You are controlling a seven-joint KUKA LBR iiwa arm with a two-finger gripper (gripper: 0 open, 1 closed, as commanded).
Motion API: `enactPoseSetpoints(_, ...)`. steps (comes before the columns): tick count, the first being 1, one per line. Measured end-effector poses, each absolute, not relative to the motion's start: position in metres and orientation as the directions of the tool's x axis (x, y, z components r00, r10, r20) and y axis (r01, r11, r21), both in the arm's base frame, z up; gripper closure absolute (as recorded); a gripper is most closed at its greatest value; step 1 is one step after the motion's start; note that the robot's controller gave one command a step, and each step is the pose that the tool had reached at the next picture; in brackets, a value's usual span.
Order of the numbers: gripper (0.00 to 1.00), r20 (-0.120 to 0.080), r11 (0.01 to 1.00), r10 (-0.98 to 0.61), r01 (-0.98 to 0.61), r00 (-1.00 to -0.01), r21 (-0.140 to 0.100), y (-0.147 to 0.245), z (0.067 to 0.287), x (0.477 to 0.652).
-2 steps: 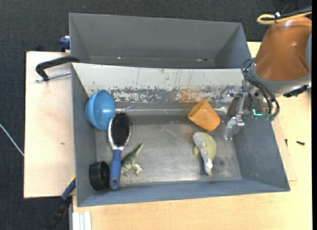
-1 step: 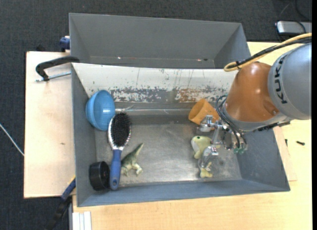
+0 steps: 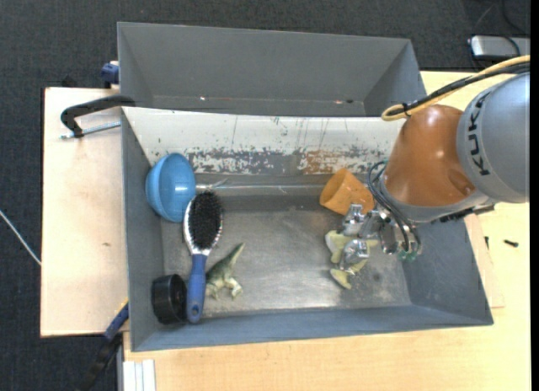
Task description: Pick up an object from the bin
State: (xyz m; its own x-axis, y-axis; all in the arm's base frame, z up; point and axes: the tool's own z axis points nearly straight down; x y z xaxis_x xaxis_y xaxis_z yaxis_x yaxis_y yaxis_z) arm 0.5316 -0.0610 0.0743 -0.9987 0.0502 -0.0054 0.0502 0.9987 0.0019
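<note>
The claw (image 3: 360,233), open or shut I cannot tell, hangs low over a pale yellow-green toy (image 3: 343,276) lying just beneath and left of it, with an orange cup (image 3: 345,191) close behind, so an off-centre bite might let the small toy slip or knock the cup.

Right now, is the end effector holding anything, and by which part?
It cannot be told. The end effector is low over a pale yellowish toy at the right of the bin, but no clear hold shows.
</note>
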Motion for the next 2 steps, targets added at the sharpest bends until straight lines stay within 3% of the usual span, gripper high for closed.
enactPoseSetpoints(1, 1.00, -0.014, 0.998, -0.060, -0.060, -0.998, -0.002, -0.060, 0.195, 0.538)
enactPoseSetpoints(2, 1.00, -0.009, 0.814, -0.581, -0.581, -0.814, -0.007, -0.062, 0.316, 0.507)
